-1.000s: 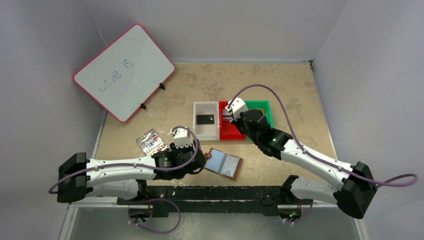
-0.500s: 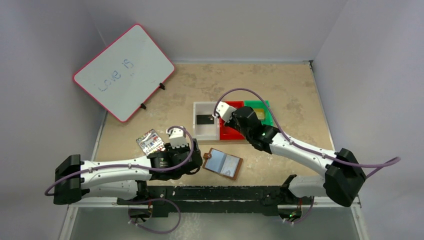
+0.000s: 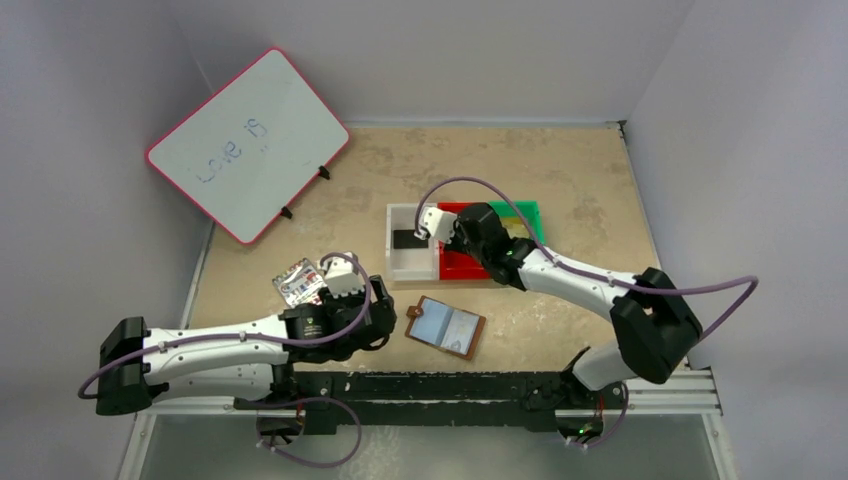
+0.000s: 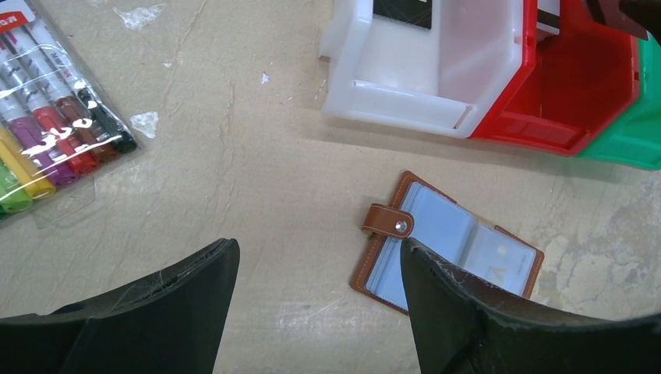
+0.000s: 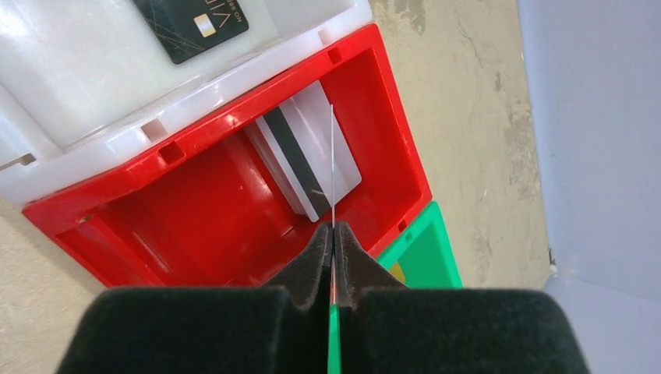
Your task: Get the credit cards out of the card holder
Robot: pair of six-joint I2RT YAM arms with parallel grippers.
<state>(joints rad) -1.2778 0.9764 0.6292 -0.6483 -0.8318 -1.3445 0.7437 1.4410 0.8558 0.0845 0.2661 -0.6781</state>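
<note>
The right gripper (image 5: 333,227) has its two black foam-faced pads pressed flat together above the red bin (image 5: 195,210). A hair-thin pale line runs out from the seam between them. It may be something seen edge-on, but I cannot tell what it is.

Below it, a silvery grey card (image 5: 312,156) with a dark stripe lies slanted on the glossy red floor. The next bin over is white (image 5: 117,140), made of milky plastic, and holds a matte black card (image 5: 191,23) with a small gold chip. On the other side is a green bin (image 5: 425,249), where a yellowish sliver (image 5: 396,273) shows at the pad's edge.

The left gripper (image 4: 316,249) is spread wide and holds nothing. Its fingers (image 4: 179,288) are dark, curved and scuffed, and they hang over the mottled sandy table (image 4: 234,156).

The card holder (image 4: 460,245) lies just beyond the left gripper, opened flat. It is brown stitched leather with a snap tab, a metal stud and shiny bluish clear sleeves. To the left is a crinkly clear pack of coloured markers (image 4: 54,125).

The right arm bends sharply at the elbow and reaches back toward the left, with its wrist tipped down over the bins. The left arm lies low along the near edge, stretched to the right. A red-rimmed whiteboard (image 3: 250,143) leans at the far left.
</note>
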